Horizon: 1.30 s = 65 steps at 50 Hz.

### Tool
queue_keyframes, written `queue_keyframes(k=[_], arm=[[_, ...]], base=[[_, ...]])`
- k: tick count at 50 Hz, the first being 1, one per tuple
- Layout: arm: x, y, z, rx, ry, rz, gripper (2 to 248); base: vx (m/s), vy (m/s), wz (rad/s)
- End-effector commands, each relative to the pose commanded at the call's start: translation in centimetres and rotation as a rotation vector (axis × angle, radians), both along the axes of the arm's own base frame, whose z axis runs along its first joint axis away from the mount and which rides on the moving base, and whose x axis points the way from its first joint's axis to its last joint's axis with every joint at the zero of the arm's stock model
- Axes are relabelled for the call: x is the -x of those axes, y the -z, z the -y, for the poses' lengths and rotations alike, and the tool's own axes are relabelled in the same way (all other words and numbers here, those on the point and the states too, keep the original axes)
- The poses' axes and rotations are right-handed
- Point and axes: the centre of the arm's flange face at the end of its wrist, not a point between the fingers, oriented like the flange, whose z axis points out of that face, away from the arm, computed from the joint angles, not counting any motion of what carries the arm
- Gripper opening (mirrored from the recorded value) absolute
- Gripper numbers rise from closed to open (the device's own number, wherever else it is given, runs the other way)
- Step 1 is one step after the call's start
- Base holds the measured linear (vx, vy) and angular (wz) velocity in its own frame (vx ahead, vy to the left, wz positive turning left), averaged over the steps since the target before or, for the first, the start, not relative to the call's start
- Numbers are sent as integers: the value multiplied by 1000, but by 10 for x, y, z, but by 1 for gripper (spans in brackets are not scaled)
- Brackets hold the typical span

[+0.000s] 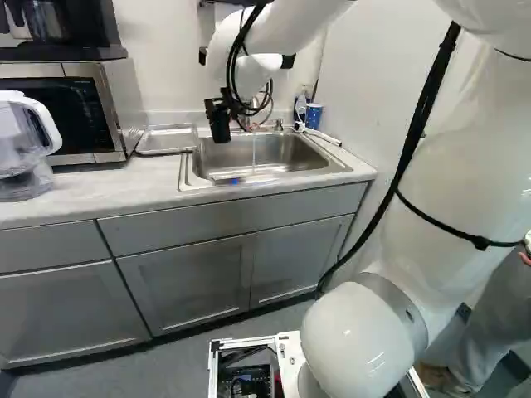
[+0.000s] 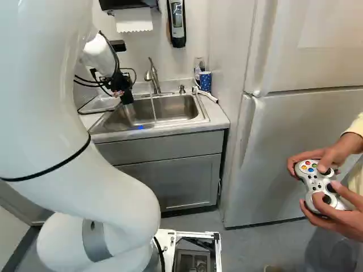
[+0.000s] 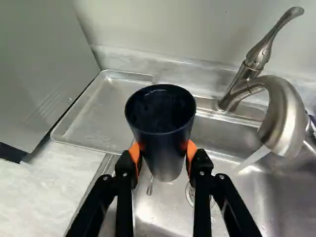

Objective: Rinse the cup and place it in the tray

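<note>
Your smooth, white, rounded arm [image 1: 465,149] fills the right of the left base view. To the right in the right base view you have the flat-doored refrigerator [image 2: 295,141]. Ahead of you, grey panelled cabinets [image 1: 191,274] carry a pale, faintly mottled countertop [image 1: 99,191] with a brushed-steel sink [image 1: 274,153] set in it. Beside the sink stands the boxy microwave [image 1: 106,108]; between them lies the shallow, rimmed metal tray [image 3: 94,118], its corner at the sink's edge. The curved, satin-metal faucet [image 3: 284,118] pours a thin stream of water [image 2: 152,107] into the basin, apart from the cup. Your black gripper [image 1: 218,111] is over the sink. In the wrist view its fingers stand apart by the cup's width, orange pads [image 3: 135,153] pressing both sides of the dark, glossy, tapered cup [image 3: 163,143]. Its round mouth faces up; it is near the tray, outside it.
</note>
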Motion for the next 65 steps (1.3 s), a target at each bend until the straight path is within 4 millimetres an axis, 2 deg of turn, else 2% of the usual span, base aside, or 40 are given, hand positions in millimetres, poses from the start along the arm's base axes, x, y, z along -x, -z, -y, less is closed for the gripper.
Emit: queue_keyframes(k=[25, 54, 65], arm=[[5, -26, -10, -7, -29, 4, 111], [12, -59, -12, -60, -22, 52, 111], [12, -59, -12, -74, -12, 46, 111]], base=[[0, 0, 0], [0, 0, 0], [0, 0, 0]])
